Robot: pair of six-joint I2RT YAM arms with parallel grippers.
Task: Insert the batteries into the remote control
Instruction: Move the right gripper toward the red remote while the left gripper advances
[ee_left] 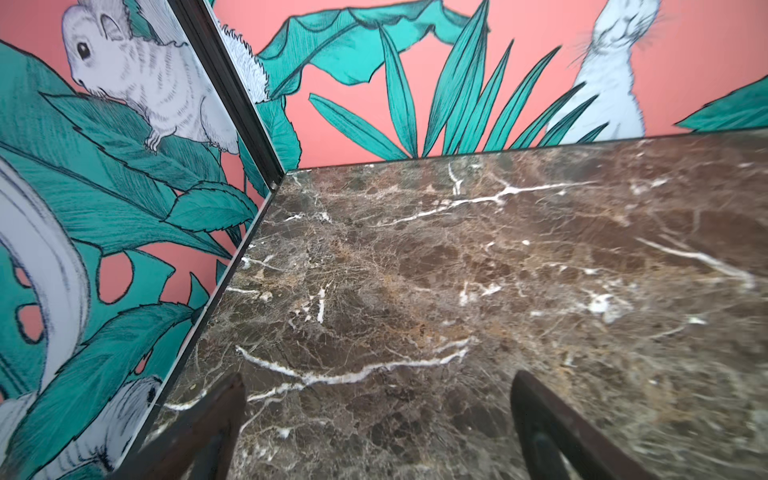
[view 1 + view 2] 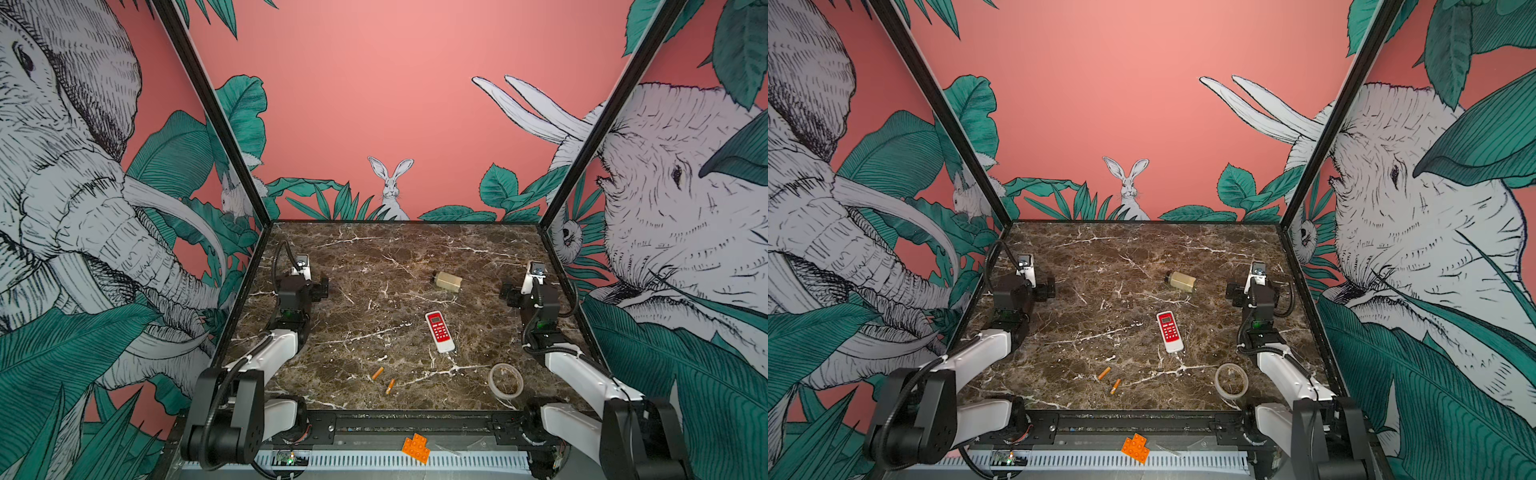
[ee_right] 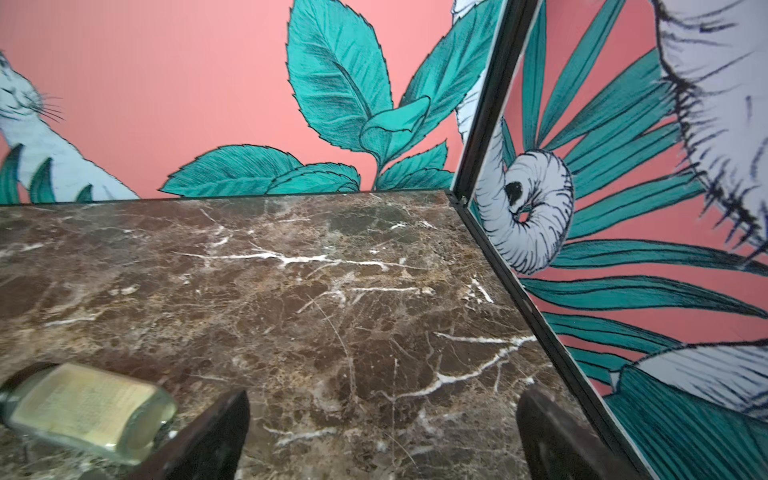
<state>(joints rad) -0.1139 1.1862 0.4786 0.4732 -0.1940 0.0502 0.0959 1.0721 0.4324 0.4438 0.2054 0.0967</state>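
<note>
The remote control (image 2: 439, 331) is lying red face up on the marble table (image 2: 353, 257), so its back, where I am judging the battery bay to be, is facing down and needing a turn-over. The two batteries (image 2: 377, 373) are lying loose nearer the camera than the remote and to its left, close together but not touching, neither loaded. A bottle (image 2: 448, 281) is lying beyond the remote, a tape roll (image 2: 505, 380) nearer and to its right. My left gripper (image 1: 376, 386) and right gripper (image 3: 382, 399) are standing with jaws spread wide and empty, well apart from the remote on either side, leaving the work unobstructed
</note>
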